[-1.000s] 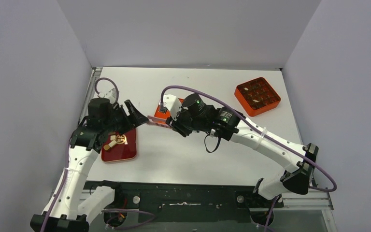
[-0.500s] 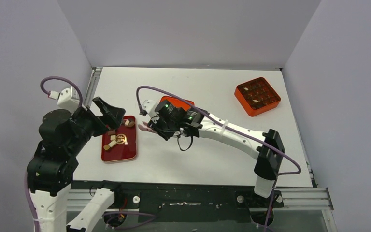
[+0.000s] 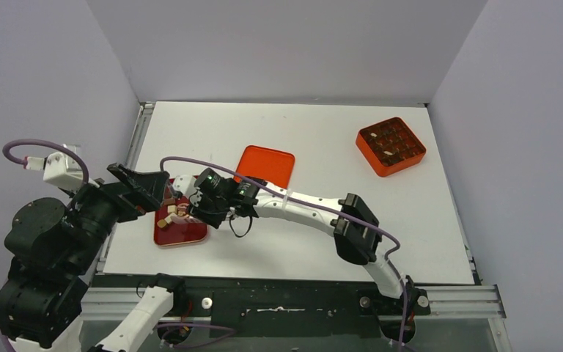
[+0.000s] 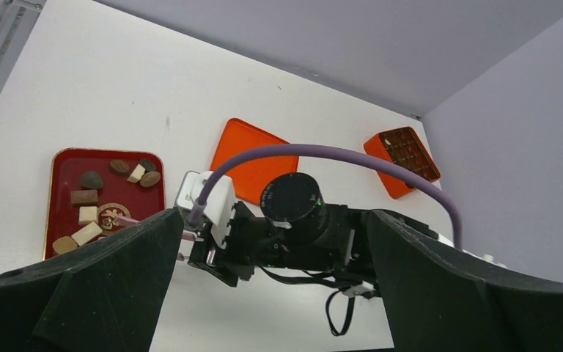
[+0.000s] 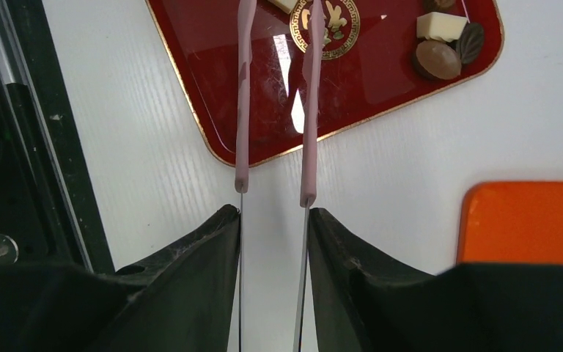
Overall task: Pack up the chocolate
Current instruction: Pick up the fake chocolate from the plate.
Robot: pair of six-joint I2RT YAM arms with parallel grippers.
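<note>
Tongs (image 5: pixel 243 110), clamped in the right gripper (image 5: pixel 273 220), should straddle one chocolate (image 5: pixel 435 59) on the red tray (image 5: pixel 381 88) before squeezing gently; left gripper (image 4: pixel 271 220) hangs wide open, empty.

The left claw (image 3: pixel 146 195) has spread wide and drawn back from the red tray (image 3: pixel 183 233) toward the lower left of the frame. The right claw (image 5: pixel 273 220), gripping the pink tongs (image 5: pixel 243 110), has swung from mid-frame leftward over that tray, uncovering the orange lid (image 3: pixel 267 165).
</note>
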